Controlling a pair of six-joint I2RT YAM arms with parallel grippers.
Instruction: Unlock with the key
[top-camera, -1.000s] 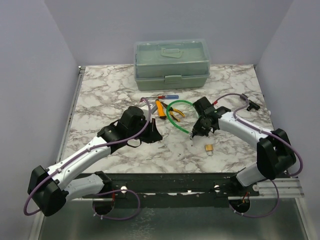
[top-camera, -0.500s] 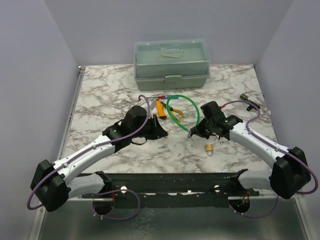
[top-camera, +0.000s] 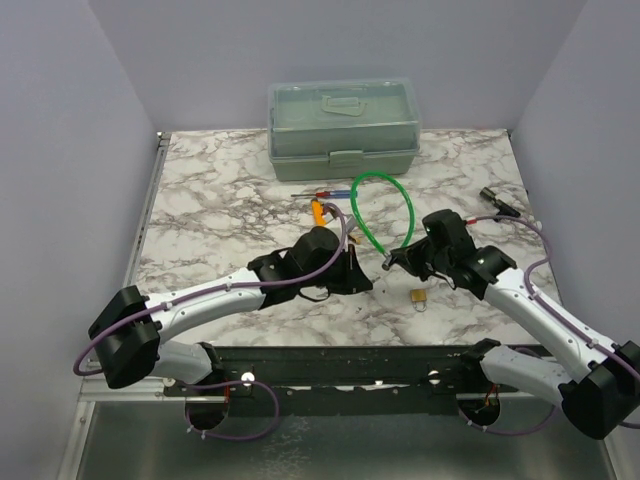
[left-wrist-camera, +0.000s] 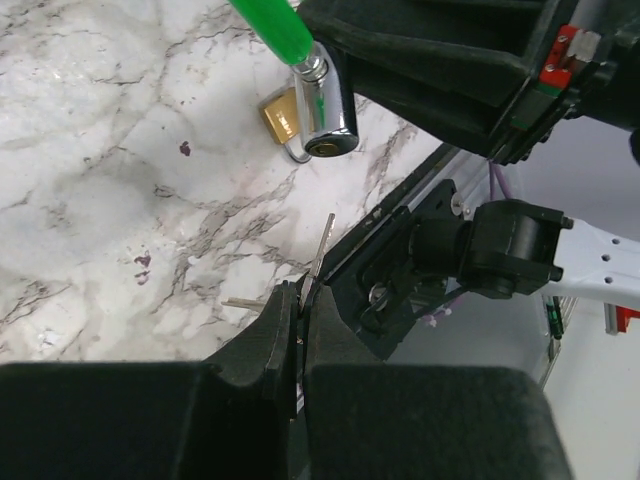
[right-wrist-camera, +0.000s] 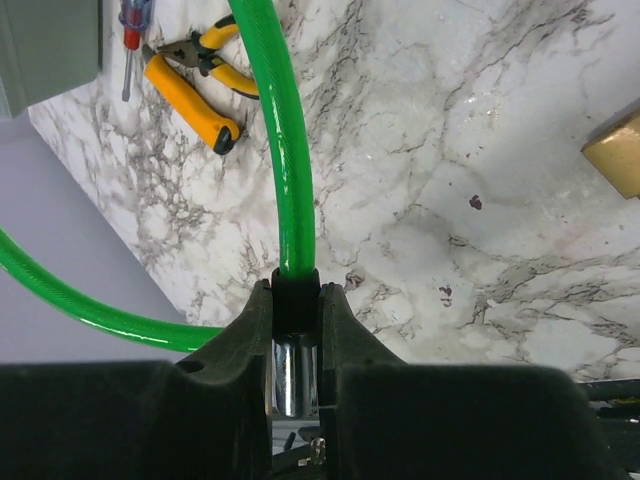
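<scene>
Dead centre of the table (top-camera: 200, 190) is cramped: left gripper (left-wrist-camera: 300, 292) with the key (left-wrist-camera: 322, 245) poking out and right gripper (right-wrist-camera: 296, 295) clamped on the green cable (right-wrist-camera: 290, 150) sit nearly nose to nose. Cable loop arches up at 12 o'clock of them, padlock (top-camera: 419, 297) lies at 4, pliers (top-camera: 321, 214) around 11. The toolbox (top-camera: 343, 125) walls off the far edge. Bare marble on the table's 9 to 10 o'clock side is wide open.

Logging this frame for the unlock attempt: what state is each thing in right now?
left end effector: shut on the key
right end effector: shut on the cable lock
key: held, not yet in the lock
cable lock: lifted, keyhole end facing the key
toolbox: lid shut
padlock: lying on the table, ungripped
</scene>
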